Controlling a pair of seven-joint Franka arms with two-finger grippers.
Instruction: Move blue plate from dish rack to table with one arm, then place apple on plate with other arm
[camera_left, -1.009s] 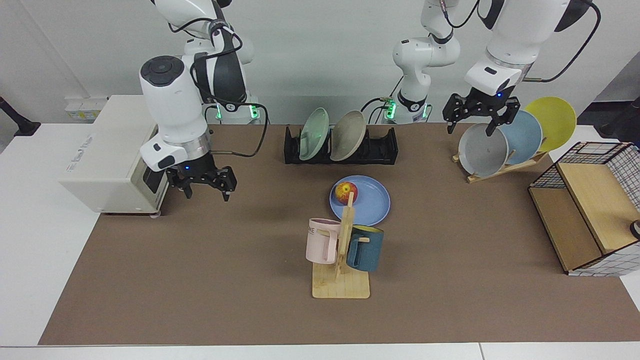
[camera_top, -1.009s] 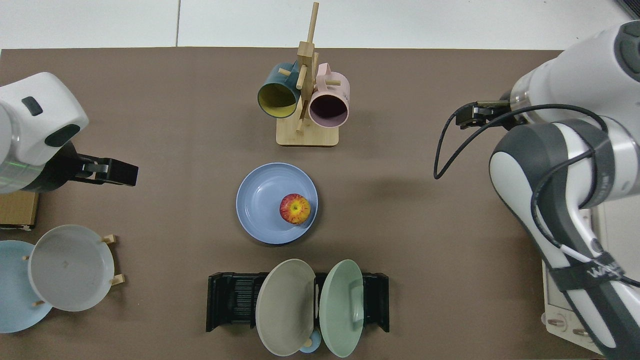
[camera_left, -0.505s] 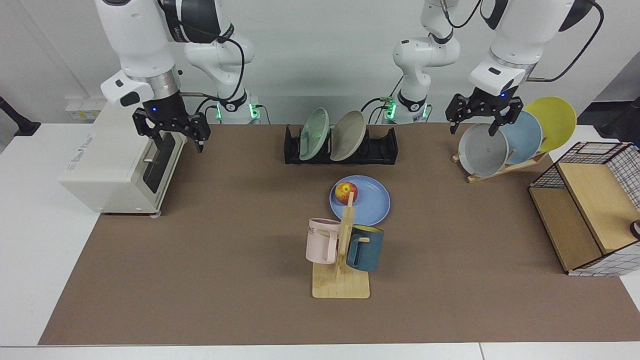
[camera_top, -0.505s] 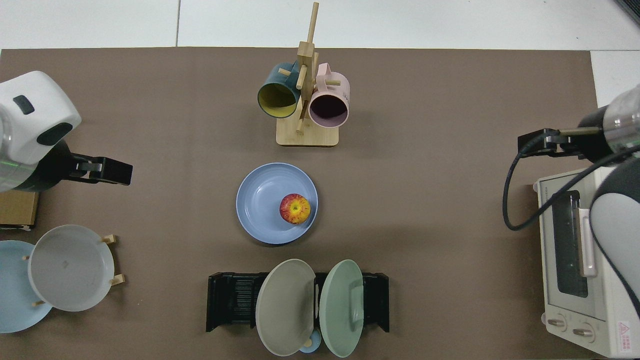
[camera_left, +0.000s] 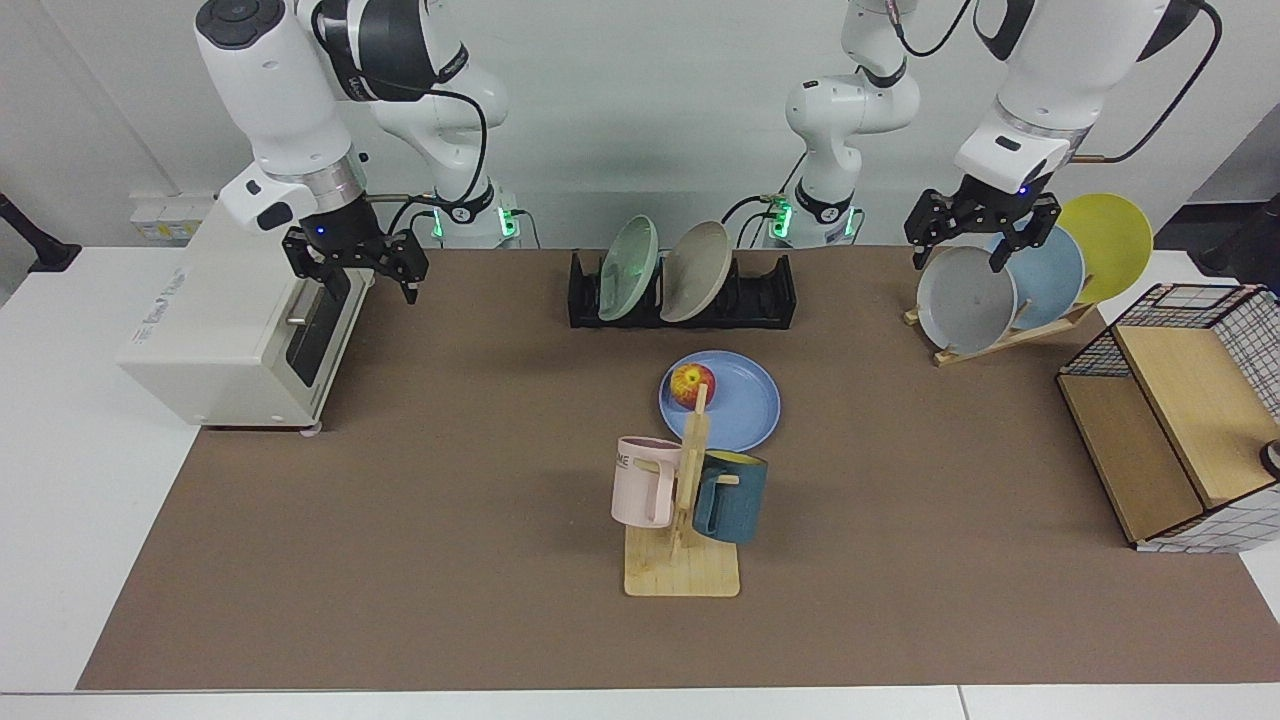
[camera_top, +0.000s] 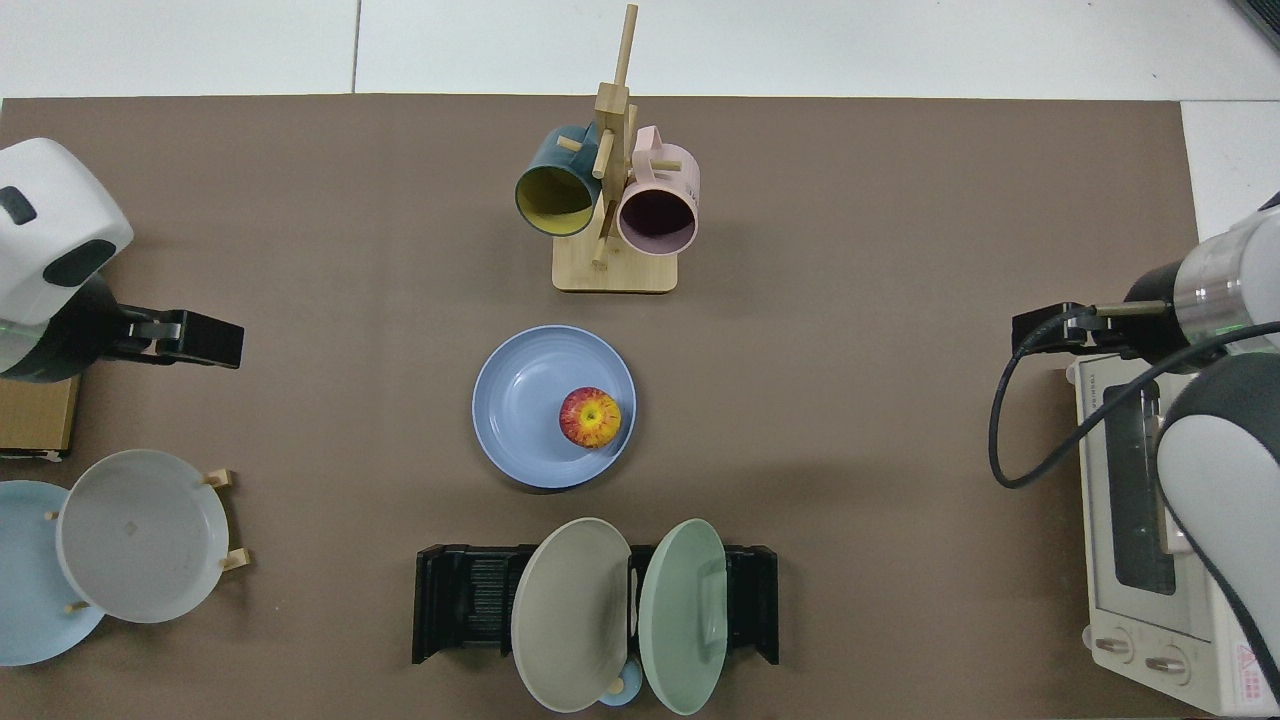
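Withdrawing right end effector (camera_left: 355, 262), apple (camera_left: 692, 385) plated

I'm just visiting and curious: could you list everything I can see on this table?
blue plate: 1, periwinkle, table centre
apple: 1, red-yellow, on blue plate
dish rack: 1, black, behind plate, holding green plate and beige plate
mug tree: 1, wood, with pink mug and teal mug
wooden stand: 1, holding grey, pale blue, yellow plates
toaster oven: 1, cream
wire basket: 1, wood-lined
right tool: black, open, above oven
left tool: black, open, above grey plate
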